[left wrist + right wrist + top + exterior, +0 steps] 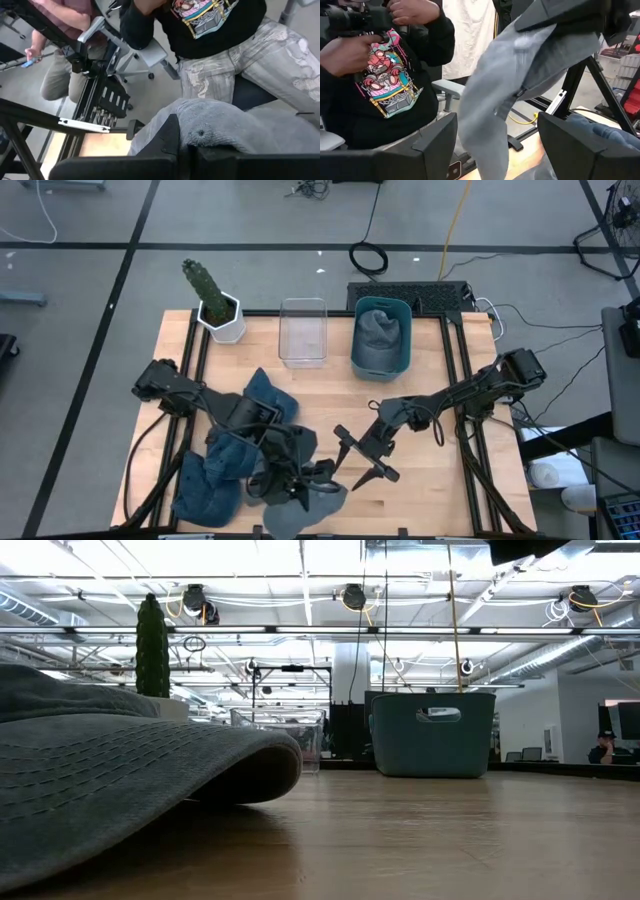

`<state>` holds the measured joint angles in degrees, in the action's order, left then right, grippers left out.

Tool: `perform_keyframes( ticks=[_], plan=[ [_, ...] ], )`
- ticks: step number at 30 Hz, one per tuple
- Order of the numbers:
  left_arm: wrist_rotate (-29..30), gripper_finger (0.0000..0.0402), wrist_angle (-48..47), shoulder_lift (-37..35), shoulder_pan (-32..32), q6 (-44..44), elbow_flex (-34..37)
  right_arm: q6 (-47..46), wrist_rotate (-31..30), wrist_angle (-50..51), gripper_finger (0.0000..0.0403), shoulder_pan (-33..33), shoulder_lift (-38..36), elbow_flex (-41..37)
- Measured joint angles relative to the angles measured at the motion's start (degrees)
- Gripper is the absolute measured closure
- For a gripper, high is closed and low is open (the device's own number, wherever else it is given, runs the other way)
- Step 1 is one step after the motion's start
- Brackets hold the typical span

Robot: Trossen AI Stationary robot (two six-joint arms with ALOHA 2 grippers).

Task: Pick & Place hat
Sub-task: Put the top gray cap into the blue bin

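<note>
hat [305, 505]: grey | bin [381, 358]: teal | cactus [203, 284]: green | pot [224, 320]: white | table [430, 480]: light wood

Along the counter's [420, 480] far edge, the clear box [303, 332] sits between the potted cactus [214, 302] and the bin [381, 337]; one hat [379, 328] lies in that bin, more hats [235, 465] are piled in front of the cactus.
</note>
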<state>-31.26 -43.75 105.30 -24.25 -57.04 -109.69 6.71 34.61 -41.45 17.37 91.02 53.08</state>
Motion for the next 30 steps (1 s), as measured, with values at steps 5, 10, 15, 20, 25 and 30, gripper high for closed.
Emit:
perform_keyframes(
  ticks=[5, 10, 15, 20, 25, 30],
  plan=[
    [-0.31, 0.0396, 0.66, 0.07, 1.3, 1.49, 0.19, -0.01, 0.0, -0.48, 0.014, 0.64, 0.0, 0.0],
    [-0.29, 0.0396, 1.11, 0.07, 1.86, 1.56, 0.19, 0.0, 0.16, -1.4, 0.014, 1.87, 1.92, 1.34],
    [-0.35, 0.0396, 1.79, 0.07, 1.83, 2.94, 0.19, 0.93, -0.06, -0.69, 0.014, 2.14, 6.6, 4.32],
    [-0.27, 0.0396, 0.46, 0.07, 1.1, 6.0, 0.19, 0.55, -0.02, -0.39, 0.014, 2.1, 7.58, 5.46],
    [0.22, 0.0396, -1.18, 0.07, -1.54, 5.68, 0.19, -0.47, 0.02, 1.14, 0.014, 1.41, 7.09, 5.46],
    [0.17, 0.0396, -0.92, 0.04, -2.78, 5.71, 0.19, -1.03, 1.96, -1.24, 0.014, 1.8, 7.66, 5.49]
  ],
)
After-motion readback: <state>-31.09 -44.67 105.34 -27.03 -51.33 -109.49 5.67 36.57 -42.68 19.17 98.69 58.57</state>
